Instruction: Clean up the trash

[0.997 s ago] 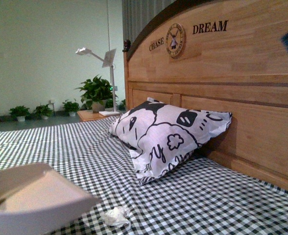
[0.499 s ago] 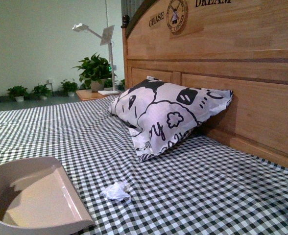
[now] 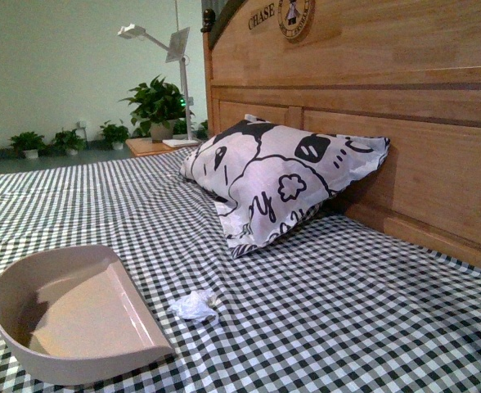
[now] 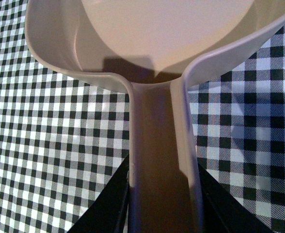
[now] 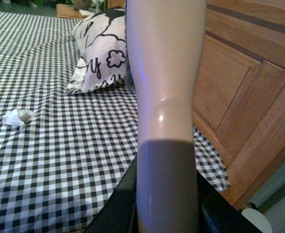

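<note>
Items in view, by count: one beige dustpan (image 3: pixel 69 315); one crumpled white tissue wad (image 3: pixel 193 305); one cartoon-print pillow (image 3: pixel 281 184); one wooden headboard (image 3: pixel 404 123); one white lamp (image 3: pixel 155 41); one bedside table (image 3: pixel 146 146); one large potted plant (image 3: pixel 155 102); four small potted plants (image 3: pixel 29 142); one pale handle (image 5: pixel 166 97), right wrist view.

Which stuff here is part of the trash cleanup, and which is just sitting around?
Job:
- tissue wad
- dustpan, held by left claw
- beige handle, held by right claw

Lying about:
- pillow
- headboard
- potted plant
- lamp
</note>
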{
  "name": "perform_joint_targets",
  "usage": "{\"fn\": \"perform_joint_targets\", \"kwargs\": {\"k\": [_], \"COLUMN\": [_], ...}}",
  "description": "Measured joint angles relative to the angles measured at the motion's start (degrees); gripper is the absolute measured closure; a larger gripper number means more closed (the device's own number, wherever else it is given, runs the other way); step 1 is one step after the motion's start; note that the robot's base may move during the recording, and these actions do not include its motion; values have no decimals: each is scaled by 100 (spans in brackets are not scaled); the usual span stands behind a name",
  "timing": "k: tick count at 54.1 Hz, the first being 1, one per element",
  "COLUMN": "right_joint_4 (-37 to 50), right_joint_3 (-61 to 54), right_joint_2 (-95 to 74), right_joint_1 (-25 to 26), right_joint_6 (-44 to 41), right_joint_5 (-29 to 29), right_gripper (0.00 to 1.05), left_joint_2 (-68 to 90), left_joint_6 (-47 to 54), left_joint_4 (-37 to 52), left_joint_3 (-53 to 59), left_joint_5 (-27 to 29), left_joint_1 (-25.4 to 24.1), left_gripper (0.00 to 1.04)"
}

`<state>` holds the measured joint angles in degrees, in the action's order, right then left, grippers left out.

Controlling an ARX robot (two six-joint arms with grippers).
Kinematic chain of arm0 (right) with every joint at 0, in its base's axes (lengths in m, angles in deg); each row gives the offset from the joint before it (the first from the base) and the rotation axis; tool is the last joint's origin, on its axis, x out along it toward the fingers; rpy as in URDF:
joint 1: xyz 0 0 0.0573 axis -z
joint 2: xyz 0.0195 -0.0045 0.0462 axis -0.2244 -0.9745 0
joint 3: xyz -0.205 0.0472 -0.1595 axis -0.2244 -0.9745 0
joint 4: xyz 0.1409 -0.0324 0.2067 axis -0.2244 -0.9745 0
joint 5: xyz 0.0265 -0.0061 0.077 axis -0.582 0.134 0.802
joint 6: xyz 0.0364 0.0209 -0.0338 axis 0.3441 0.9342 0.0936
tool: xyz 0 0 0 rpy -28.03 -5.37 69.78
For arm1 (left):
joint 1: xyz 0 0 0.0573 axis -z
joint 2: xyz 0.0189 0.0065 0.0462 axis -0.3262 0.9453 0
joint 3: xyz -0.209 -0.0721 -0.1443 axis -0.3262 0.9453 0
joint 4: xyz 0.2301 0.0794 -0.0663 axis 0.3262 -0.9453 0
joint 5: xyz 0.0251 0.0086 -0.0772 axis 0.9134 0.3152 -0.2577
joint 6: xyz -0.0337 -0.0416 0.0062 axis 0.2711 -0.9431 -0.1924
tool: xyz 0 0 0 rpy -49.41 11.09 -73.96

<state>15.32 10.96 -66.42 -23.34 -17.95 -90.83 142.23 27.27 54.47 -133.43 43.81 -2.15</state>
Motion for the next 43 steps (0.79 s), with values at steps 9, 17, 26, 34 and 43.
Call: {"fn": "perform_joint_targets", "kwargs": {"k": [9, 17, 26, 34, 43], "right_joint_4": [0, 0, -247, -1368, -1231], "right_joint_3": [0, 0, 74, 756, 1300], "right_joint_2": [0, 0, -68, -691, -1261], "right_joint_1": [0, 0, 92, 417, 345], "right_joint_6": [0, 0, 90, 278, 350], "right_joint_5": [-2, -2, 275, 2194, 2103], "right_gripper": [85, 85, 85, 85, 85], "left_joint_2": [77, 96, 170, 267, 372], "left_joint_6": [-44, -72, -85, -63, -44], "left_joint_4": [168, 229, 127, -96, -197], "left_joint_3": [0, 0, 0, 0, -13], "left_joint_5": [-125, -175, -168, -122, -105], "left_joint_1": [4, 22, 37, 35, 28], "left_gripper": [77, 77, 77, 77, 77]}}
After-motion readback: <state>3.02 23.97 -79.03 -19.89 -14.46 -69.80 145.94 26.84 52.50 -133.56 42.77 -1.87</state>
